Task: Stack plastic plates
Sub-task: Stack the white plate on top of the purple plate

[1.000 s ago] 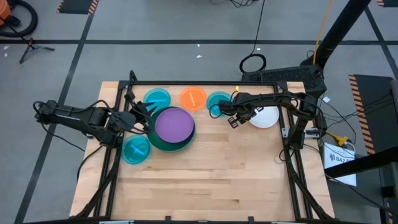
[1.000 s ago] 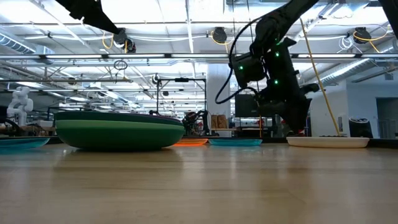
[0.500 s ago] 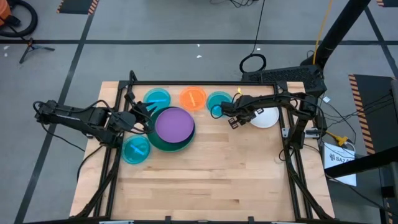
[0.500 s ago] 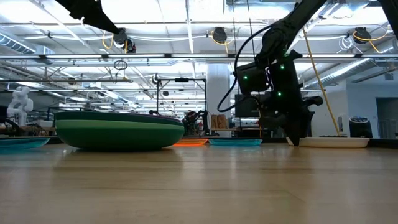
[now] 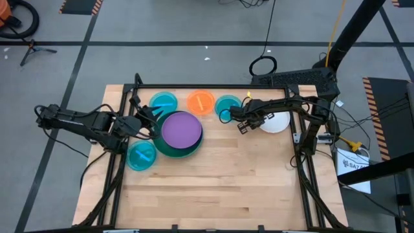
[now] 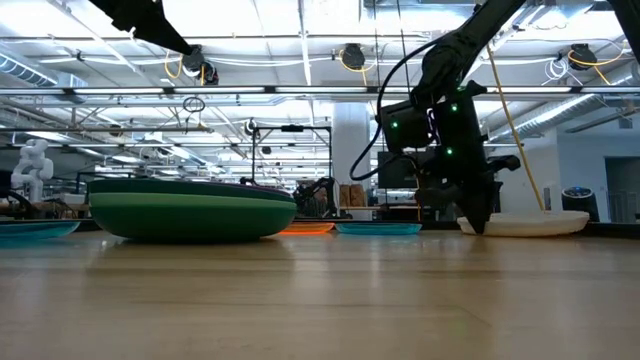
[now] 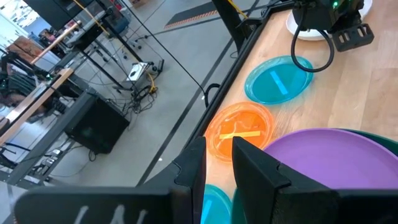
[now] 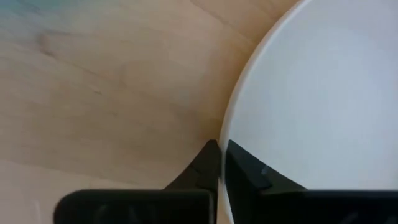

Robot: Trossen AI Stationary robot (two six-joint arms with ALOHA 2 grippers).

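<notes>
A purple plate (image 5: 181,129) lies on top of a stack of green plates (image 6: 190,212) at the table's far left middle. Three translucent blue plates (image 5: 163,101), (image 5: 142,155), (image 5: 228,103) and an orange plate (image 5: 201,101) lie flat on the table around it. A white plate (image 5: 279,122) lies at the far right. My right gripper (image 5: 259,123) is shut on the white plate's left rim. My left gripper (image 5: 147,116) hovers at the stack's left edge, open by a narrow gap (image 7: 219,168) and empty. My right gripper pinches the white plate's rim (image 8: 225,134) on its left side between its two fingers, only at their tips as far as the wrist view shows. The fingers point down (image 6: 478,222). The plate (image 6: 530,224) sits tipped, partly resting on the table.
A black frame rail (image 5: 194,86) runs along the table's far edge, and posts stand at both sides. The near half of the wooden table (image 5: 213,188) holds no objects. Beyond the far edge is the lab floor with cables.
My right gripper has gone down and a little toward the table's right edge, onto the white plate's rim. The white plate lay flat half a second ago and now stands slightly tipped.
</notes>
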